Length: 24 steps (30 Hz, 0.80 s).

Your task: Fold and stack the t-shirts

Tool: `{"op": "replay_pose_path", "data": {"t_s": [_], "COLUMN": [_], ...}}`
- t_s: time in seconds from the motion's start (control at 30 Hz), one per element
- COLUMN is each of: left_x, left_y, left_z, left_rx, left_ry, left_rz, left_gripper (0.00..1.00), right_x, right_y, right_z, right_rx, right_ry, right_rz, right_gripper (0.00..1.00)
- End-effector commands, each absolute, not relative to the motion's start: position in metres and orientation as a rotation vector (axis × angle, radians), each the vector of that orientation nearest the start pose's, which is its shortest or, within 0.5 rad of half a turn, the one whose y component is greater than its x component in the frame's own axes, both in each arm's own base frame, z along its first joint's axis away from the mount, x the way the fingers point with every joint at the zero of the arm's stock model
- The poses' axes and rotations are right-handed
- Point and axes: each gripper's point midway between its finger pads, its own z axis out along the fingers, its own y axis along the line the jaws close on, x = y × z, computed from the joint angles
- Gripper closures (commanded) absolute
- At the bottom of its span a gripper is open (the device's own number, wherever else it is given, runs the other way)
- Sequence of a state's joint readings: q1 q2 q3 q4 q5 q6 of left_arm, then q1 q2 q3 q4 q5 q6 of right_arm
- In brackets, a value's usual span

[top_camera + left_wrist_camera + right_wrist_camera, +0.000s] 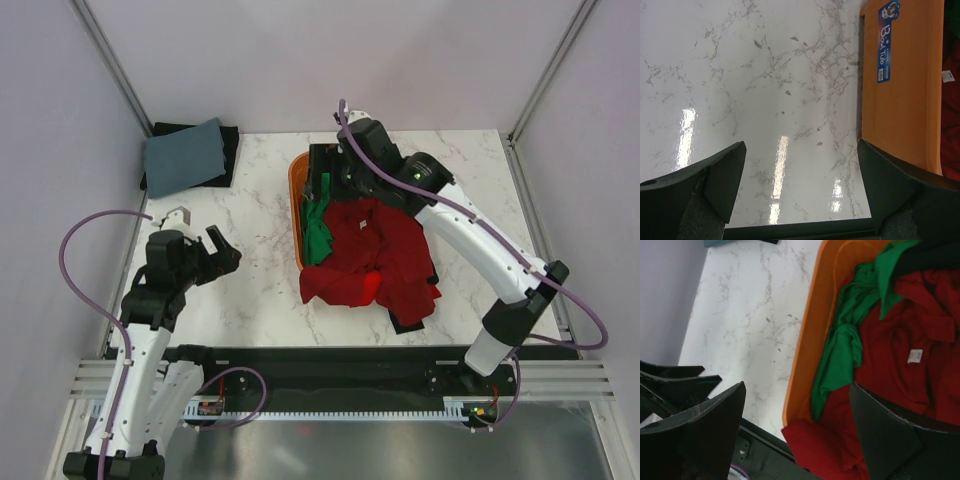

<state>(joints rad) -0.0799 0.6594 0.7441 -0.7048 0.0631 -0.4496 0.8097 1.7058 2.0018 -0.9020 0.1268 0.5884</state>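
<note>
Crumpled t-shirts (375, 255), dark red over green, fill an orange tub (296, 215) at centre right. Right claw (797, 390) hangs open above, likely to pick one; left claw (801, 145) open over the desk (260, 200), lower left.

The table (260, 250) was white marble veined in grey, and the tub (900, 90) was plain orange with a blue label (887, 40). The dark red t-shirt (385, 240) carried a white tag (914, 355), and the green t-shirt (840, 350) was a plain bright green. The folded shirt (185, 155) was slate blue over a black shirt (230, 140).
</note>
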Motion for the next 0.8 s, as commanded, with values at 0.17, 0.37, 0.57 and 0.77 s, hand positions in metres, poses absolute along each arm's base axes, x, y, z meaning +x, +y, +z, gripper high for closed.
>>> {"op": "replay_pose_path", "data": {"t_s": [0.17,0.37,0.57,0.77], "left_x": [0.232,0.232,0.231,0.23], "left_y": [-0.046,-0.042,-0.041,-0.042], "left_z": [0.202,0.201,0.2,0.2], "left_rx": [-0.366,-0.397,-0.407,-0.405], "left_ry": [2.13,2.122,2.117,2.116], "left_rz": [-0.369,-0.351,-0.348,-0.352], "left_gripper": [0.0,0.01,0.01,0.01], "right_x": [0.315,0.318,0.315,0.327], "right_y": [0.265,0.225,0.206,0.182], "right_z": [0.291,0.259,0.233,0.226], "right_rx": [-0.139,-0.093,-0.088,-0.061], "right_ry": [2.314,2.384,2.439,2.429], "right_rz": [0.389,0.291,0.193,0.057], "right_gripper": [0.1,0.18,0.22,0.23]}}
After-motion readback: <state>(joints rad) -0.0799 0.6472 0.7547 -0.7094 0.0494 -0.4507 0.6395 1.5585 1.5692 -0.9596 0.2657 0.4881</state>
